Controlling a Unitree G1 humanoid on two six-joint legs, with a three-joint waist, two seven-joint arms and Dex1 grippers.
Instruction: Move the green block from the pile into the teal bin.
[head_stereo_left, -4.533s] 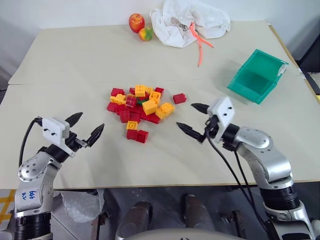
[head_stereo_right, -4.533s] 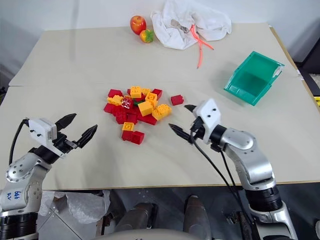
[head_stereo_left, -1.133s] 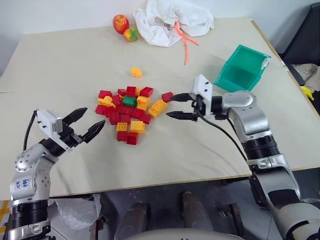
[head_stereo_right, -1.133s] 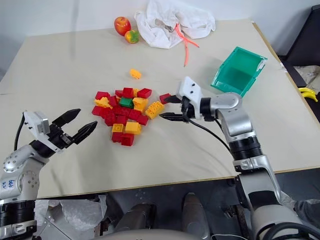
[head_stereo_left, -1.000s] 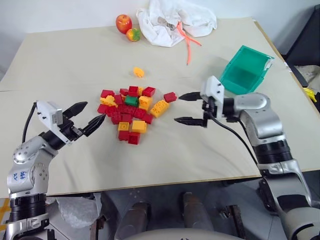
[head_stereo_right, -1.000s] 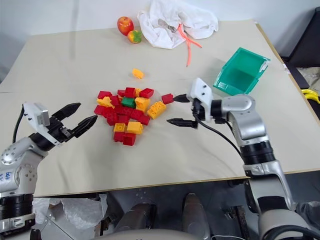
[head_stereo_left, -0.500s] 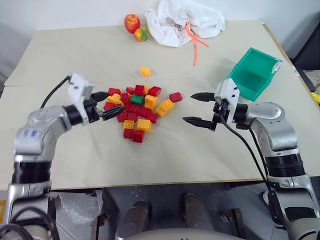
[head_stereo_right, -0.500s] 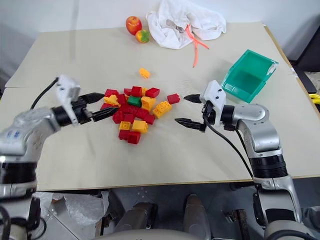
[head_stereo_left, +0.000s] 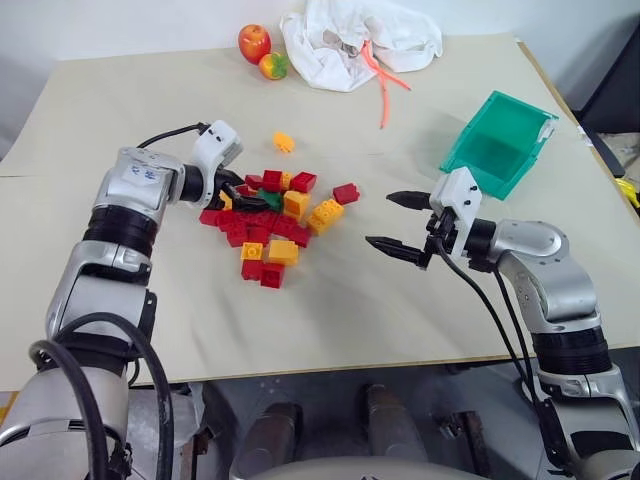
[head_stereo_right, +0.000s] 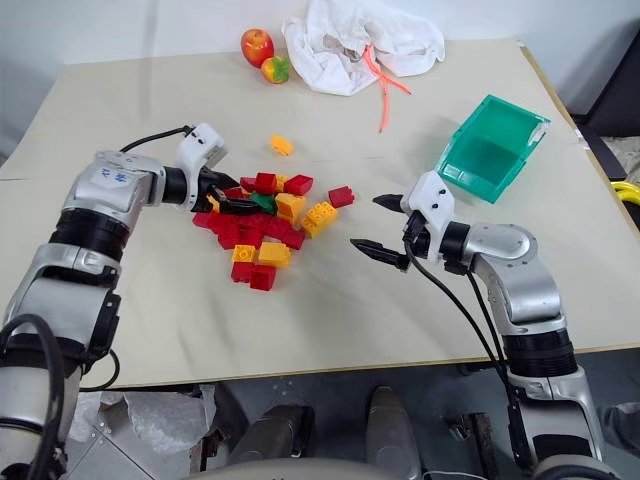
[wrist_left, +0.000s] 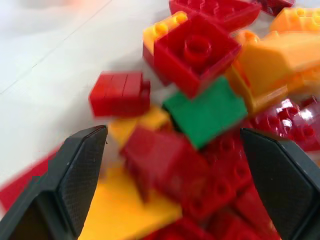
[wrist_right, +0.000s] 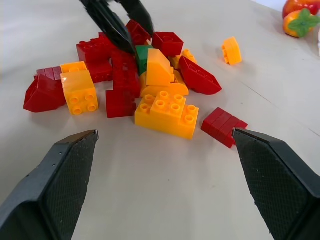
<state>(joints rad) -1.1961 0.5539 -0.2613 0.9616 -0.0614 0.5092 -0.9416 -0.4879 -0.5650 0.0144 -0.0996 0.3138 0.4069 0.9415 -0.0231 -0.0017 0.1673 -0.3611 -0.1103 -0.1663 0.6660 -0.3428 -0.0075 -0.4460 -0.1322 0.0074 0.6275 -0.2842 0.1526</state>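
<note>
Now the left gripper (head_stereo_left: 243, 194), jaws spread, has reached the pile (head_stereo_left: 268, 220) over the green block (wrist_left: 206, 112).

One green block (wrist_left: 206, 113), one teal bin (head_stereo_left: 497, 143), about twenty red and yellow-orange bricks (head_stereo_left: 268, 220), two fruits (head_stereo_left: 262, 53).

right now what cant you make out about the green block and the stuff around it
- green block: one face shows in the left wrist view; a red brick overlaps it, so its studs and full shape are hidden.
- In the left eye view the left gripper covers part of the pile.
- teal bin: its inside is in plain view and looks empty.
- white cloth: whatever it covers is hidden.
</note>
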